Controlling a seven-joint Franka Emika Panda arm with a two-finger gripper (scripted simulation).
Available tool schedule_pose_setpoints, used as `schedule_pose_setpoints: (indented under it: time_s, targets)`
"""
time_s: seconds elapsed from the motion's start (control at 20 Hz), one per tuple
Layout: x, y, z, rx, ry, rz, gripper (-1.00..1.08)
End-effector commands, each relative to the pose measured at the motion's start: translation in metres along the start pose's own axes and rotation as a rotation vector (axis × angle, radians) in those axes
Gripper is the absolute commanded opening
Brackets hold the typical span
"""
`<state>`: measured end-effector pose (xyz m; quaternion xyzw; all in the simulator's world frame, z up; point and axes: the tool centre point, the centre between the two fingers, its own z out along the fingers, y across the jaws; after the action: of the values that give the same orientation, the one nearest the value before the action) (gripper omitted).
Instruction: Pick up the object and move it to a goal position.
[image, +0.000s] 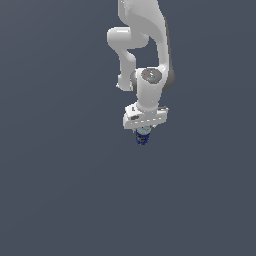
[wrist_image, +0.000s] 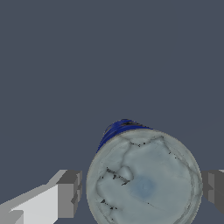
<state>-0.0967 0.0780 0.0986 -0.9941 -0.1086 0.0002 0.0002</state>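
The blue can (wrist_image: 143, 181) stands upright on the table (image: 60, 190), directly under the end effector (wrist_image: 141, 192), whose fingers (wrist_image: 69, 194) are spread on either side of its silvery top with gaps showing. A good grasp probably means centring the can, descending further, then closing evenly so it does not tip

Item: the object (image: 142, 137), one small can (wrist_image: 143, 181). Body blue; top silvery-grey, mottled, with dark crack-like lines and a faint bluish patch near its middle. Pose: upright, top turned toward my wrist camera, a strip of blue side wall showing beyond the rim. Position: directly under my hand, between my fingers (wrist_image: 70, 193), one on either side, narrower than my hand.
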Motion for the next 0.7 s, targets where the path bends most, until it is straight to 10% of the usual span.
schedule_pose_setpoints:
  time_s: [0.0,0.35,0.4,0.65]
  targets:
    - [-0.001,0.0,0.011,0.0,0.0,-0.001,1.0]
    - [0.0,0.0,0.024,0.0,0.0,-0.002,1.0]
    - [0.0,0.0,0.024,0.0,0.0,-0.002,-1.0]
    - [0.0,0.0,0.024,0.0,0.0,-0.002,-1.0]
